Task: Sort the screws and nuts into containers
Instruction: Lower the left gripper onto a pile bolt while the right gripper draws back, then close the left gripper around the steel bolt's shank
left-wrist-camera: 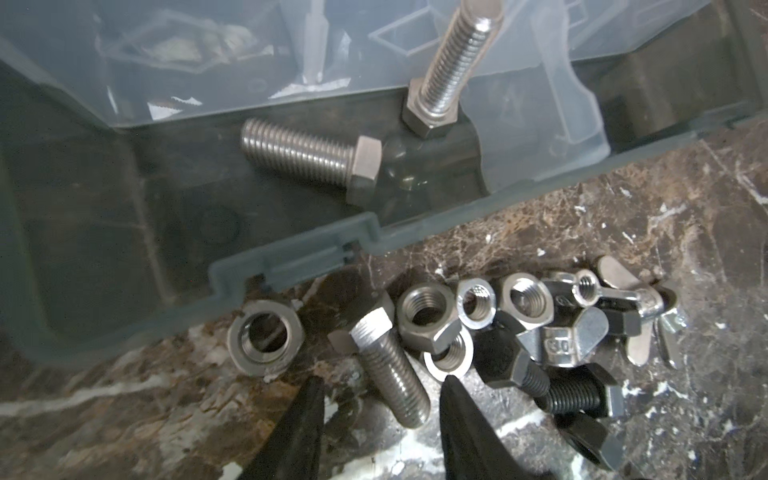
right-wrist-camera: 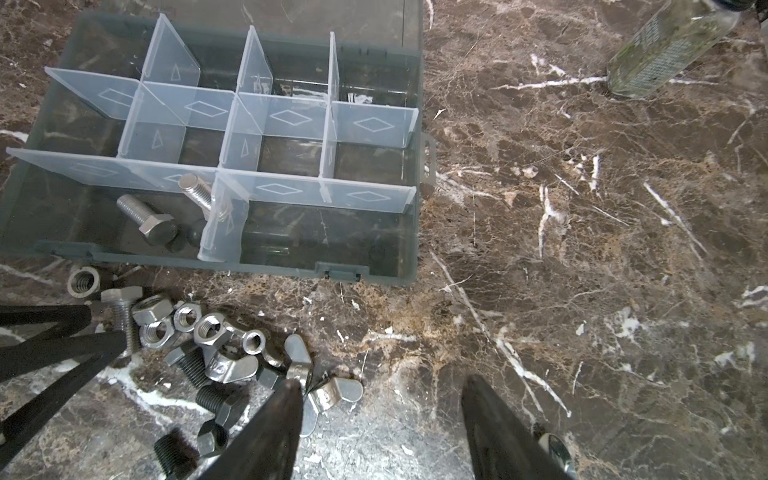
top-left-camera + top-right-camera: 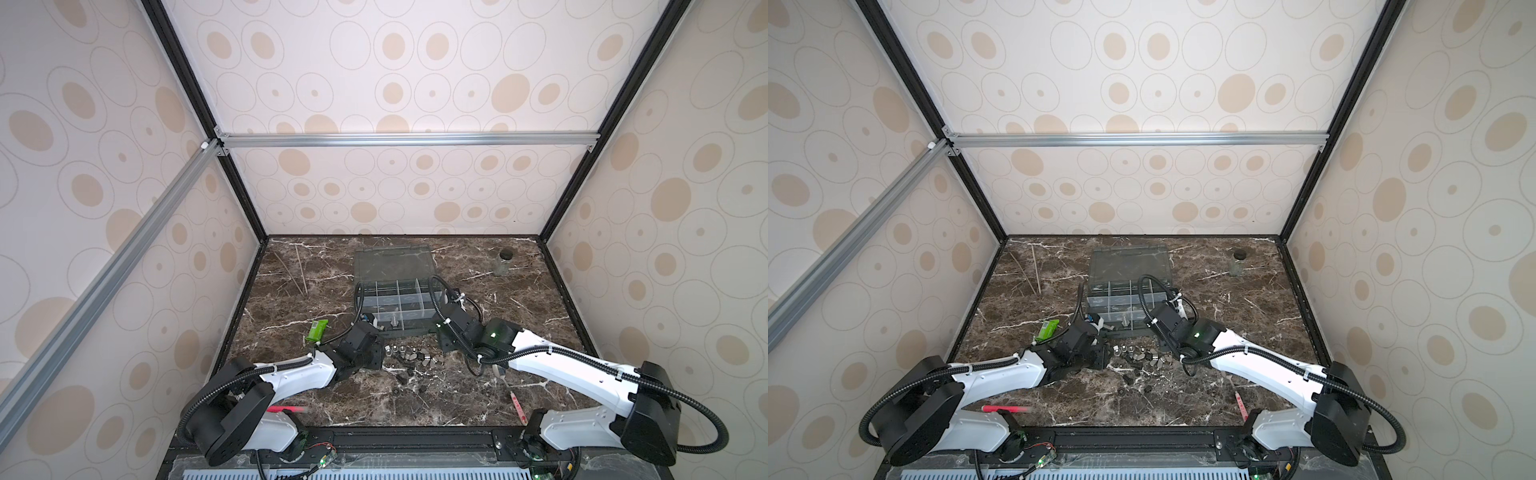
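While the left fingers sit spread either side of a silver screw lying on the counter, there's a gap showing on both sides, so no pinch. Right fingers are spread wide too, bare counter between them, one tip right at a wing nut.

Both sets of fingertips are hidden under the wrist housings in both top views. The pile is only small blurs there.

The pile sits just outside the front wall of the organizer box:
- silver hex nuts, overlapping
- one larger nut on its own, close to the wall
- black screws, hex heads, short threaded shafts

In the containers, a front compartment holds two silver screws: one flat, one leaning on the divider with its tip cut off by the frame edge. There's a dark rounded thing beside their heads, can't tell what.

Glass jar is cropped at the frame corner. A shiny object by the right fingers is mostly cut off, unidentifiable.
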You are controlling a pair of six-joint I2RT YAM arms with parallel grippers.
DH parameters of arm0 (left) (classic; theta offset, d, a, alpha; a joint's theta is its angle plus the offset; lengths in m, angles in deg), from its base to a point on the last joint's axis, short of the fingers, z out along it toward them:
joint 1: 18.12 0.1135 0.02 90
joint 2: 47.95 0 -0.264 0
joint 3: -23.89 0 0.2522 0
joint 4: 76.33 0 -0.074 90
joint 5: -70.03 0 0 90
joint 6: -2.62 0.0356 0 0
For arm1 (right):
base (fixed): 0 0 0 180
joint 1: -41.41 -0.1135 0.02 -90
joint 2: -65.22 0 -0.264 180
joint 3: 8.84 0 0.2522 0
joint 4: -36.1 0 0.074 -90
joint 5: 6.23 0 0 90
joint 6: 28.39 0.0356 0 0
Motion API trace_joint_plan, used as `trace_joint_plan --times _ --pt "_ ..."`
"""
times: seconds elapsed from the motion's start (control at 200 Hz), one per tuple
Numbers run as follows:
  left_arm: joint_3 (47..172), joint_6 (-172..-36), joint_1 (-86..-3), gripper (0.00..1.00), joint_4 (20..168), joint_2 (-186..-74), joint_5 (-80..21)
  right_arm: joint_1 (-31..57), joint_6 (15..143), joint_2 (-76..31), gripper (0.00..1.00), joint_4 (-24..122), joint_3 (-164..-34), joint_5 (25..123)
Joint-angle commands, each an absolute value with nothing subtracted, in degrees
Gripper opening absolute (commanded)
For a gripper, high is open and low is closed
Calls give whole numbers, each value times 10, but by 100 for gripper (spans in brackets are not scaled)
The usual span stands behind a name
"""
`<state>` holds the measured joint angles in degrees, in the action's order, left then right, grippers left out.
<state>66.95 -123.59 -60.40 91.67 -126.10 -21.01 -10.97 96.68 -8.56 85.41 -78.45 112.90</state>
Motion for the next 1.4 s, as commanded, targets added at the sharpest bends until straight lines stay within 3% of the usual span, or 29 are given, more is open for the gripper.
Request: trace_joint_plan --times 0.0,1.04,1.395 --pt "688 -1222 -608 46 900 -1272 -194 -112 960 -72 65 860 -795 1150" --pt "679 -1226 -613 43 895 -1262 -188 -112 986 -33 67 865 -757 1166" --pt "692 -1226 -627 38 885 -1278 -172 -112 996 -18 67 872 -750 1168"
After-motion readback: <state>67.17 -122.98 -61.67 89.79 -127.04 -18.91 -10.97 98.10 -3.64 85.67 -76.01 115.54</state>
